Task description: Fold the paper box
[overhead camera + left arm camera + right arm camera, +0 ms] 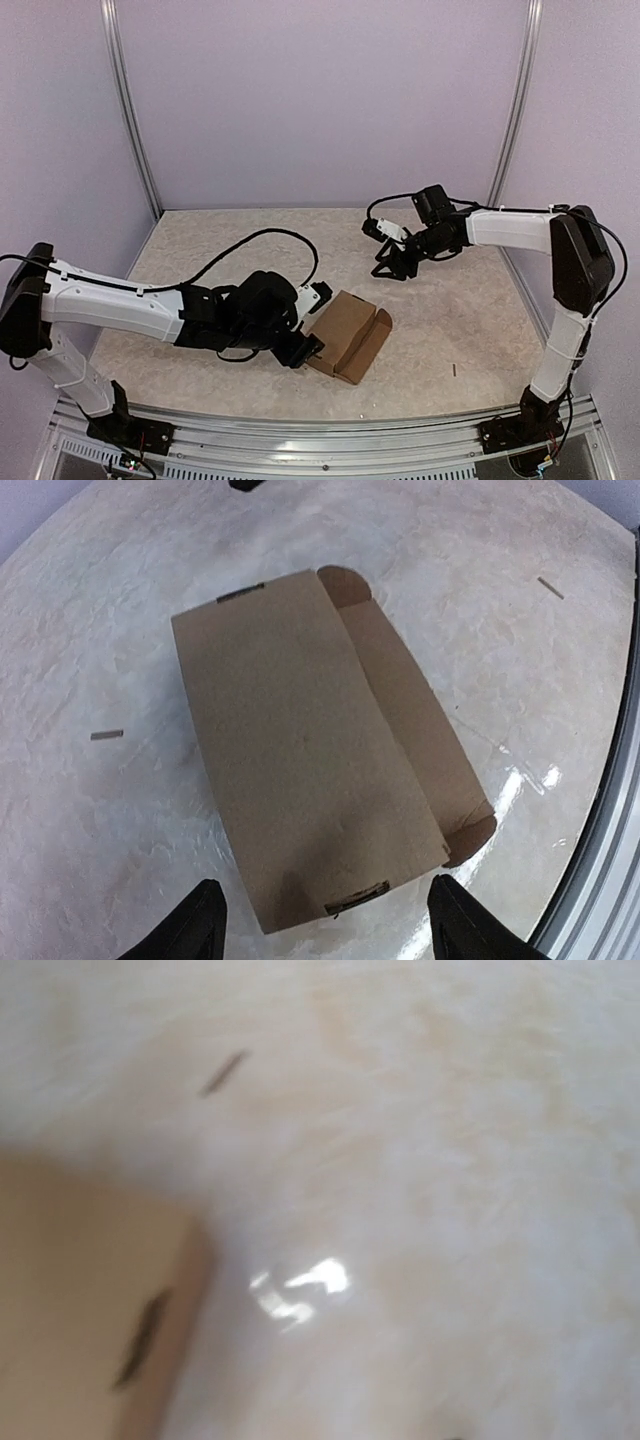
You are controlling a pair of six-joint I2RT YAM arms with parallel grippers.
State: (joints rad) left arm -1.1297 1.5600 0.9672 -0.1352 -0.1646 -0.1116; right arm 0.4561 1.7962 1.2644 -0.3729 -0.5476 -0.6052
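From my remote station: the left gripper (303, 352) hovers above the near left end of the paper box (348, 335), its black fingers (200, 920) spread wide to either side of that end, clamping nothing. The box lies near the middle of the marbled table (450, 320), towards the front edge. It is plain brown cardboard folded into a low rectangle. A broad top panel carries a slot at each short end, and along its right side a lower long flap ends in rounded tabs. Well apart, just right of centre, the right gripper (393, 265) hangs above the table. Its jaws are parted; its wrist view is blurred.
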